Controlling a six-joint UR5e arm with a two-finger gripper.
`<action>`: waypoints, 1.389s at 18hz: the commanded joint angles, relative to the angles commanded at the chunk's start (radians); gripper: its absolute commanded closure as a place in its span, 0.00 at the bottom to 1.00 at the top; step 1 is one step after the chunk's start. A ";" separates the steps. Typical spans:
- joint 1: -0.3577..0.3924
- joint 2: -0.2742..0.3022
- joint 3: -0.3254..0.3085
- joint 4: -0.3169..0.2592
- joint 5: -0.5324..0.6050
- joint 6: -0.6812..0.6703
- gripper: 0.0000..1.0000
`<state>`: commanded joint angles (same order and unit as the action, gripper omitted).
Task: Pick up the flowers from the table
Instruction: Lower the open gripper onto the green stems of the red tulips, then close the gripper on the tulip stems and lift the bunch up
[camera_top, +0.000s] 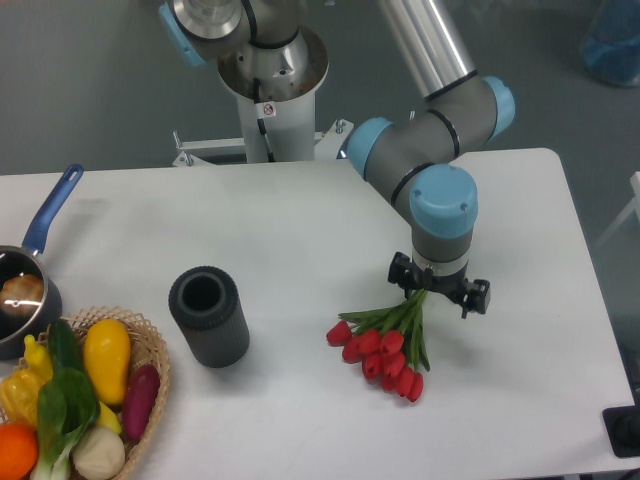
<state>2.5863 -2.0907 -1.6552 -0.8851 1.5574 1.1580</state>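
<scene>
**Gripper over the stems**

The flowers (385, 347) lie on the table (300, 220), buds fanned toward the camera, stems running up under the gripper (432, 291). Whether its fingers pinch them cannot be told. A dark cylinder (208, 317) stands well apart to the gripper's side, a basket (150, 345) of vegetables and a pan (25, 290) beyond.

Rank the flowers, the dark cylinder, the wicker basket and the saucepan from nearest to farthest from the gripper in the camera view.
1. The flowers, right at the gripper, stems reaching up to it.
2. The dark cylinder, standing mid-table, to the image left.
3. The wicker basket of vegetables, at the front-left corner.
4. The saucepan, at the far-left edge.
</scene>
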 joint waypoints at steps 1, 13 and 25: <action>0.000 -0.006 0.000 -0.002 -0.025 0.009 0.00; -0.015 0.024 -0.038 -0.009 -0.026 0.003 1.00; 0.034 0.076 0.080 -0.063 -0.017 -0.003 1.00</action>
<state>2.6199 -2.0143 -1.5754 -0.9478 1.5401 1.1551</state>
